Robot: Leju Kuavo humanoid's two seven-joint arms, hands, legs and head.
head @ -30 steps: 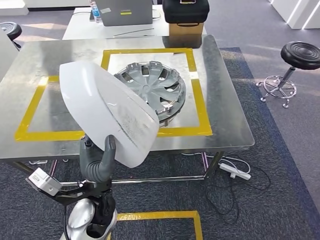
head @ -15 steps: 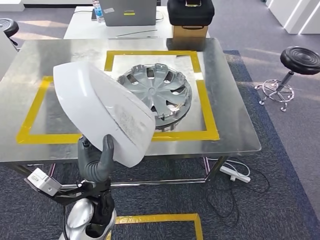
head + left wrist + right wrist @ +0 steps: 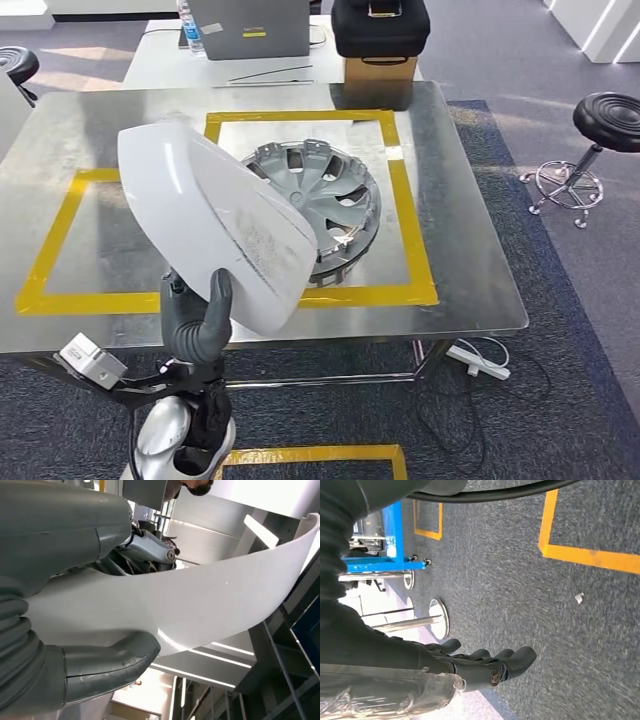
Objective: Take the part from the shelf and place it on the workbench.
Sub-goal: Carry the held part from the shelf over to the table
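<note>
Left hand [image 3: 195,322] grips the big white curved plastic shell part [image 3: 215,222] from below, thumb & fingers clamped on its lower edge; part is held up over the near edge of the shiny metal workbench [image 3: 468,250]. Beyond the hand, w/in a yellow tape square [image 3: 411,230], lies 1 grey spoked wheel cover [image 3: 324,195], partly hidden by the part. 1 black round stool [image 3: 607,110] stands well off to the hand's right. Right hand [image 3: 490,665] hangs over grey carpet [image 3: 531,590], fingers straight, close together, holding nothing.
</note>
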